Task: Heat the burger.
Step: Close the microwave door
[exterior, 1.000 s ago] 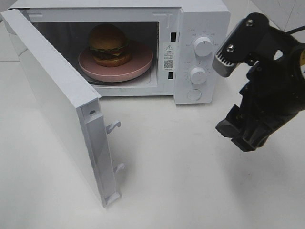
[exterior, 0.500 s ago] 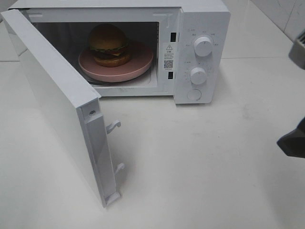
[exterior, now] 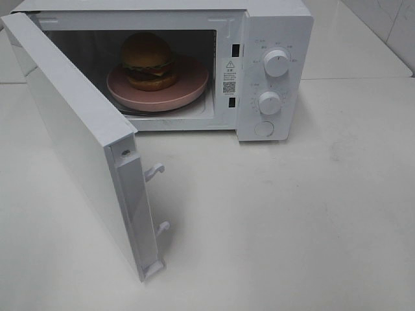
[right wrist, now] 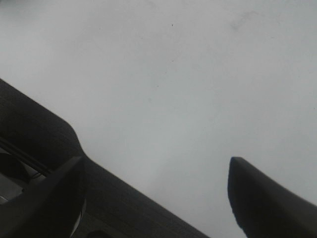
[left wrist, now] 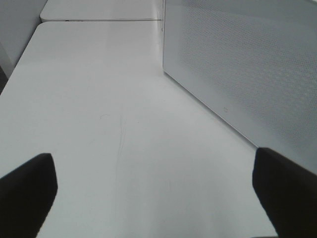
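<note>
While its door hangs wide, the microwave rests on a plain white tabletop (exterior: 292, 227), glossy and faintly scuffed, with a seam (exterior: 363, 79) crossing it at the far right. Pale wall tiles (exterior: 395, 26) rise in the far right corner of the high view.

At the left, the microwave door (exterior: 71, 129) juts out toward the camera, hinged on its left side. Its free edge carries two white latch hooks (exterior: 154, 171). The door stands between the left stretch of tabletop and the oven's mouth.

Next comes the white microwave (exterior: 272, 19) itself. On the floor of its cavity lies a round pink plate (exterior: 191, 91). The burger (exterior: 148, 59) sits upright on that plate, toward its left rear part, bun on top with lettuce and cheese showing, wholly inside the cavity. Right of the opening is a warning sticker (exterior: 229, 76). The control panel follows, with an upper knob (exterior: 277, 63), a lower knob (exterior: 269, 102) and a round button (exterior: 264, 128) beneath them.

In the left wrist view the left fingers (left wrist: 29, 193) are spread wide, one dark tip at each edge with only bare tabletop between them, holding nothing. The door's dotted outer face (left wrist: 247, 64) stands ahead of them, off to one side.

In the right wrist view the right fingers (right wrist: 262, 198) are also parted over bare tabletop and grip nothing. They do not touch the surface.
</note>
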